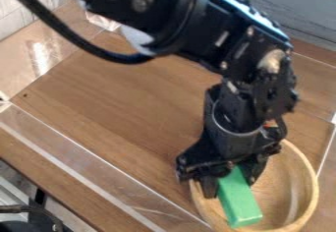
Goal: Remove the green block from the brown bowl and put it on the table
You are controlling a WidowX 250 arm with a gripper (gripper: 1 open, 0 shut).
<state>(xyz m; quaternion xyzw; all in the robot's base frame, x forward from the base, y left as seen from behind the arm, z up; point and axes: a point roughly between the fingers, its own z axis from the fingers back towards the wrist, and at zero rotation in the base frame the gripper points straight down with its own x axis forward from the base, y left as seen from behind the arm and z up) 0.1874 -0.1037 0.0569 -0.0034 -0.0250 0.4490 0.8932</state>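
Gripper [231, 169]: pointing down, jaws clamped on upper end of green block [238, 201] | block: tilted inside brown bowl [304, 173] | bowl: on table [118, 98] | legible writing: none

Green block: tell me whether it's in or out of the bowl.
In. The green block lies inside the brown bowl's rim, under the gripper.

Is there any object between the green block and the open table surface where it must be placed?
No loose object blocks it. The green block sits in the brown bowl under the gripper, so only the bowl's rim separates it from the table, which appears bare to the left.
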